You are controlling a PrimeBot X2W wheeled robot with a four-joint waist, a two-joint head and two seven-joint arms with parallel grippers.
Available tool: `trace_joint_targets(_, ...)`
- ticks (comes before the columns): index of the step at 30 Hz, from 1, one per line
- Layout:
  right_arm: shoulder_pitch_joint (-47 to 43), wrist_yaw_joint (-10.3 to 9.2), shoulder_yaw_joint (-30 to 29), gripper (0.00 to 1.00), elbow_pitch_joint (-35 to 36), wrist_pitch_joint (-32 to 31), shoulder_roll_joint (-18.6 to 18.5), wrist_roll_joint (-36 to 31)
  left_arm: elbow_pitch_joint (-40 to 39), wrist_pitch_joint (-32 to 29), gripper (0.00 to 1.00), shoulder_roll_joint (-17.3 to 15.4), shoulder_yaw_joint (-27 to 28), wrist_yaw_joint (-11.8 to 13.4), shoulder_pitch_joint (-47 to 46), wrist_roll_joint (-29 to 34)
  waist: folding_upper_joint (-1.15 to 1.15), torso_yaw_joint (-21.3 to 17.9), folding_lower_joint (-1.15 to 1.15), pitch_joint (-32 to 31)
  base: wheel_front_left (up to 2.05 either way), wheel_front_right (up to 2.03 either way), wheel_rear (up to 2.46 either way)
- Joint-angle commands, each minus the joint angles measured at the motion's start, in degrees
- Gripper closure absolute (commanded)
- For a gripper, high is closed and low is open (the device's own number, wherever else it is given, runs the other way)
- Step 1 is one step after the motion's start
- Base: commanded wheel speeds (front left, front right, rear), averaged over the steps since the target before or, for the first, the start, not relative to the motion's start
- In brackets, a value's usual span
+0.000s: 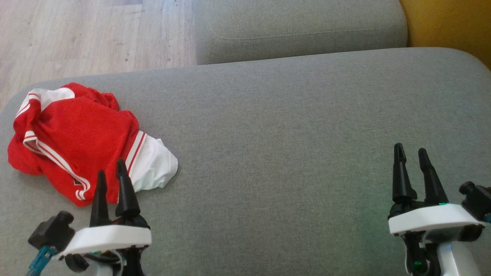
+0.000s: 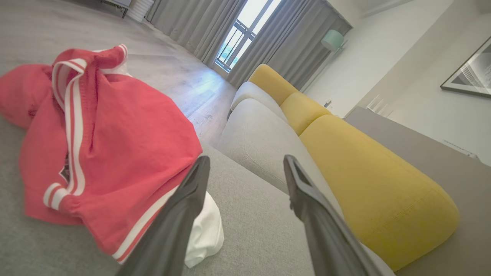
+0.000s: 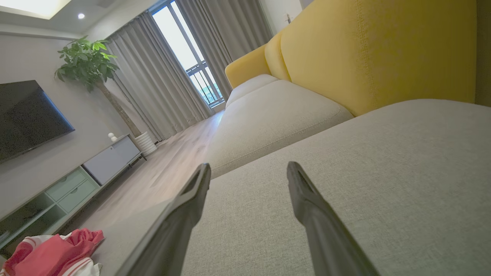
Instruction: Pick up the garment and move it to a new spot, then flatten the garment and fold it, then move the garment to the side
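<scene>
Left gripper (image 1: 111, 167) and right gripper (image 1: 410, 148) hover level over the grey sofa seat (image 1: 287, 134), fingers parted wide, empty; the crumpled red garment (image 1: 73, 134) lies just past the left fingertips.

Head camera looks down on the sofa seat (image 1: 287, 126); both wrist cameras skim low across it, sharing the garment (image 1: 76, 130).

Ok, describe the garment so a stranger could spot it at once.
Start at the big grey sofa seat with yellow back cushions. Near its left end, just ahead of the left gripper, lies a crumpled garment. Bright red with white stripes and a white panel, it stands out from the grey.
</scene>
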State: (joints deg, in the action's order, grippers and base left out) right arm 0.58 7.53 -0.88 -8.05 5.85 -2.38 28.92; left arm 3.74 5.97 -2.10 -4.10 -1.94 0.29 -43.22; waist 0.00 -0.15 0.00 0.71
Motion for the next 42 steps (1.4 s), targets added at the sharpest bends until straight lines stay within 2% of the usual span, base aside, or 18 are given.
trace_joint_targets(1,2.23,-0.03,0.99,0.0,2.69,0.98,-0.36,-2.47,-2.5,0.9,0.0,-0.57,0.47,0.29,-1.64,2.38,0.0,-0.02,0.0,0.03,0.0,0.0,0.0)
trace_joint_targets(19,1.96,-0.03,2.4,0.0,3.99,4.02,-0.41,-18.11,-2.24,3.92,0.0,-0.98,-5.16,2.49,-1.78,21.2,0.0,-0.25,0.0,0.24,0.0,0.0,0.0)
trace_joint_targets(30,1.85,-0.04,3.79,0.0,4.24,5.88,-0.44,-27.45,0.22,5.77,0.0,-4.32,-10.97,7.94,-2.36,32.86,0.0,-0.27,0.0,0.35,0.0,0.0,0.0)
trace_joint_targets(32,1.85,-0.04,4.94,0.0,4.9,6.38,-0.45,-28.91,0.51,6.28,0.0,-4.77,-12.35,9.44,-2.59,34.3,0.0,-0.3,0.0,0.37,0.0,0.0,0.0)
trace_joint_targets(35,1.66,-0.04,5.44,0.0,5.82,6.89,-0.46,-28.49,-0.24,6.78,0.0,-4.73,-13.12,10.02,-2.84,34.51,0.0,-0.27,0.0,0.45,0.0,0.0,0.0)
trace_joint_targets(42,1.26,-0.04,6.93,0.0,5.82,7.91,-0.48,-27.29,-2.27,7.79,0.0,-3.93,-12.49,9.02,-2.19,34.43,0.0,-0.51,0.0,0.48,0.0,0.0,0.0)
